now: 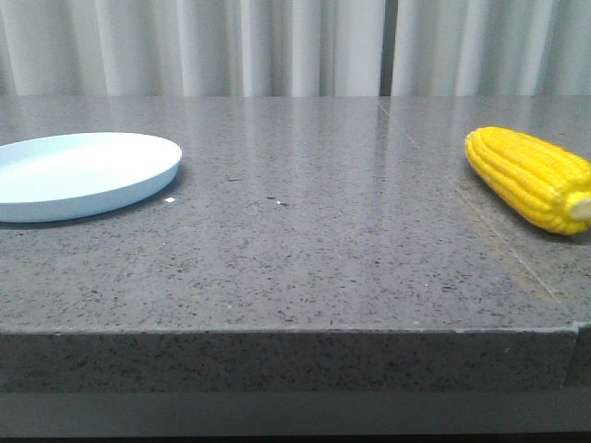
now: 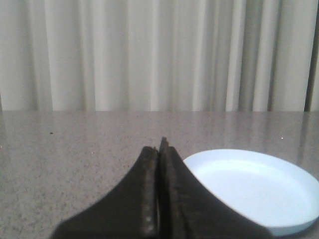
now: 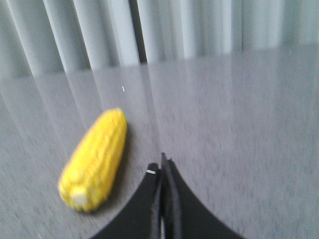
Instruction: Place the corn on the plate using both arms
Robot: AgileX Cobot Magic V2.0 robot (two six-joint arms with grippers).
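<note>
The yellow corn [image 1: 528,177] lies on its side at the table's right, pale stub toward the front right. The pale blue-white plate [image 1: 138,180] rests at the far left, with nothing on it. Neither gripper appears in the front view. In the left wrist view my left gripper [image 2: 160,145] is shut with nothing in it, and the plate [image 2: 279,169] lies just beyond and beside its tips. In the right wrist view my right gripper [image 3: 163,164] is shut on nothing, with the corn [image 3: 94,159] lying apart from it to one side, stub end nearest the camera.
A grey speckled stone table [image 1: 305,249] has its front edge near the camera. White pleated curtains [image 1: 277,46] hang behind the table. Two tiny white specks [image 1: 274,199] lie mid-table.
</note>
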